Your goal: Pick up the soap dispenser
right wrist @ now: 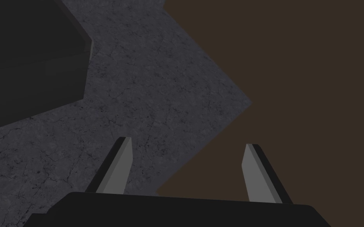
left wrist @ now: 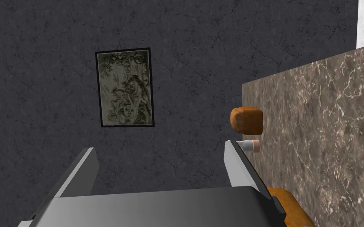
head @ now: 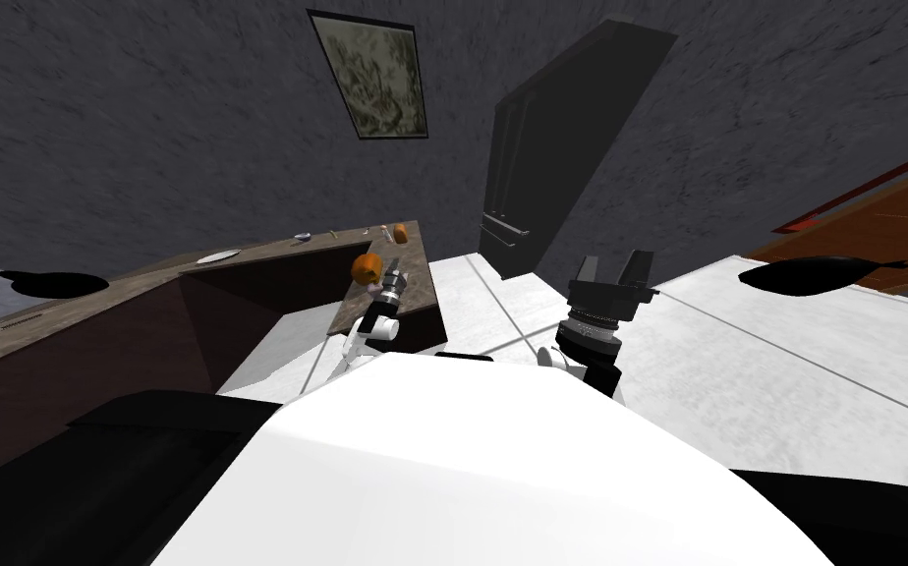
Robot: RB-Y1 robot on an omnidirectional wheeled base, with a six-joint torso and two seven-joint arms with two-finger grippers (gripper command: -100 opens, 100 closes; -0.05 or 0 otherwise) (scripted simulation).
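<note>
The left gripper (left wrist: 158, 146), spread open, is hovering beside the small pink-and-grey soap dispenser (left wrist: 252, 145) (near end of the brown stone counter (left wrist: 327, 138)), so next it is needing to slide around it.

No legible text, label or sign

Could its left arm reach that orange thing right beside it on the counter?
Probably yes: the left arm's fingers stand open, and the orange thing sits on the counter just beside one finger, nothing between. It would need a sideways shift.
</note>
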